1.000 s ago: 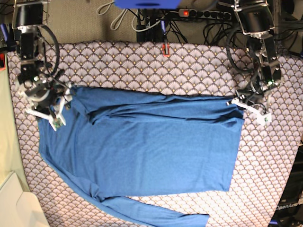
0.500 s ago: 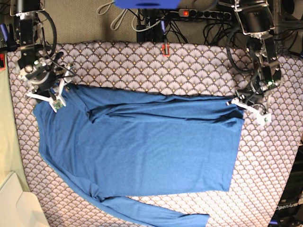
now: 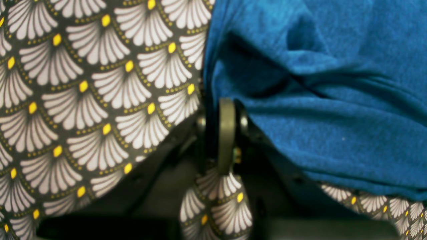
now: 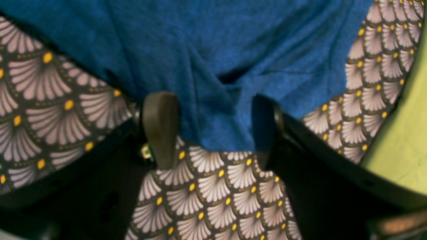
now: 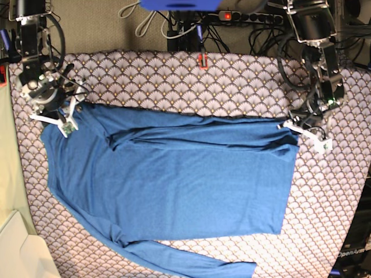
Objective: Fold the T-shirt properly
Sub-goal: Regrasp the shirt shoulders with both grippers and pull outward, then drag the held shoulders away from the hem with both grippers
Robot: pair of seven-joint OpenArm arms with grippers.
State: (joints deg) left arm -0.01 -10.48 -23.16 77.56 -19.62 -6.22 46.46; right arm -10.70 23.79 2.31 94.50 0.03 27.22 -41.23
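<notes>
The blue T-shirt lies spread flat across the fan-patterned cloth, one long sleeve trailing along the near edge. My right gripper sits at the shirt's far-left corner. In the right wrist view it is open, its fingers wide apart with a fold of the shirt lying between them. My left gripper is at the shirt's far-right corner. The left wrist view shows it shut on the edge of the bunched fabric.
The patterned cloth covers the whole table. A small orange-red clip sits at its back edge, with a power strip and cables behind. A pale box stands at the near left, beside a yellow-green surface.
My right gripper has moved toward the table's back-left corner, staying open, and now sits at the shirt's corner edge. The left arm and its grip have not moved.
</notes>
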